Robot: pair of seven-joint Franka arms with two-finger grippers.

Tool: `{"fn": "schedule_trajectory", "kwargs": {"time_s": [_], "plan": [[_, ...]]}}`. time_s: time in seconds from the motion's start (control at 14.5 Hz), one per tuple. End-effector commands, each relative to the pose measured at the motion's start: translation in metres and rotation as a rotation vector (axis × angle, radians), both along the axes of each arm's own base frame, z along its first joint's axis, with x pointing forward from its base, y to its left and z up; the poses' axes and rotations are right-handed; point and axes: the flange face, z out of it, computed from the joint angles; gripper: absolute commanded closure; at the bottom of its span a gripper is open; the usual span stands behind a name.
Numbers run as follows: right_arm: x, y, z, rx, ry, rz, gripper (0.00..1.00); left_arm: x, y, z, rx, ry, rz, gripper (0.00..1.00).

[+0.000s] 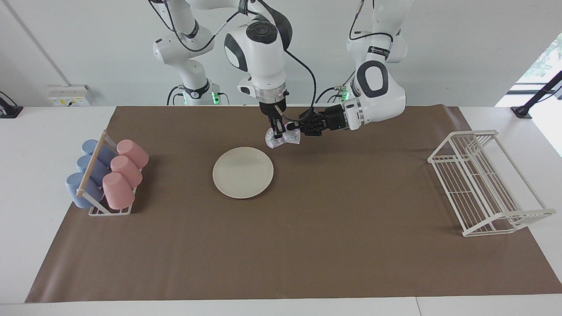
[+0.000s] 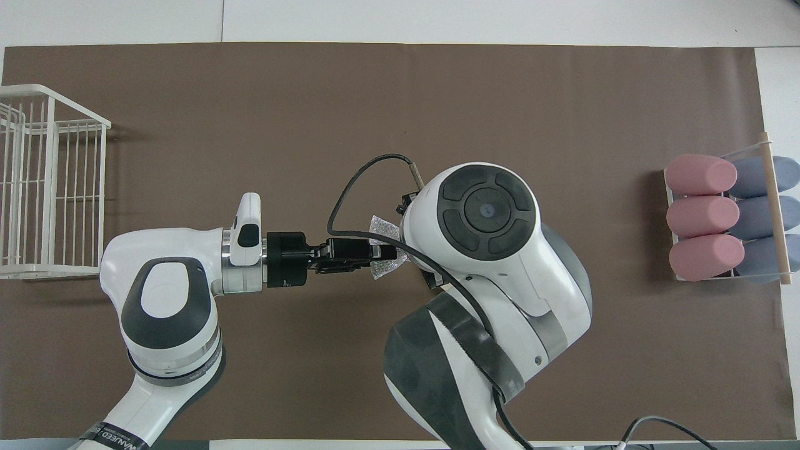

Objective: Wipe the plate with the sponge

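Sponge (image 1: 283, 137) pinched between two grippers, in the air above the mat (image 1: 307, 245)
Silvery, crumpled mesh: right gripper (image 1: 277, 130) clamps it from above, left gripper (image 1: 297, 127) closes on its side, long axis running across the table. Only the facing view shows the cream plate (image 1: 243, 172), flat on the mat and apart from the sponge; overhead, the right arm hides it

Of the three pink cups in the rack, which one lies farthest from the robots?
The pink cup at the rack's outer end: it is lowest in the facing view, and the other two lie nearer to the robots.
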Motion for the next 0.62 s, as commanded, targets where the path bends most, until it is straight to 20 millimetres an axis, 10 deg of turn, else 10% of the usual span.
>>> {"fn": "schedule_trajectory", "kwargs": {"time_s": [0.0, 0.28, 0.35, 0.41, 0.55], "plan": [[0.0014, -0.0033, 0.0028, -0.013, -0.005, -0.009, 1.0, 0.0003, -0.0013, 0.0007, -0.004, 0.01, 0.019, 1.0], [0.0006, -0.0037, 0.0043, -0.014, -0.007, 0.008, 1.0, 0.0016, 0.0012, 0.0016, -0.007, 0.011, 0.023, 1.0], [-0.0004, -0.0043, 0.0044, -0.017, -0.008, 0.049, 0.72, 0.0017, 0.0021, 0.0009, -0.006, 0.011, 0.024, 1.0], [-0.0026, -0.0065, 0.0058, -0.017, -0.014, 0.101, 0.15, 0.0017, 0.0021, 0.0008, -0.005, 0.012, 0.023, 1.0], [-0.0038, -0.0104, 0.0037, -0.022, -0.012, 0.127, 0.0, 0.0019, 0.0031, 0.0001, -0.003, 0.013, 0.026, 1.0]]}}
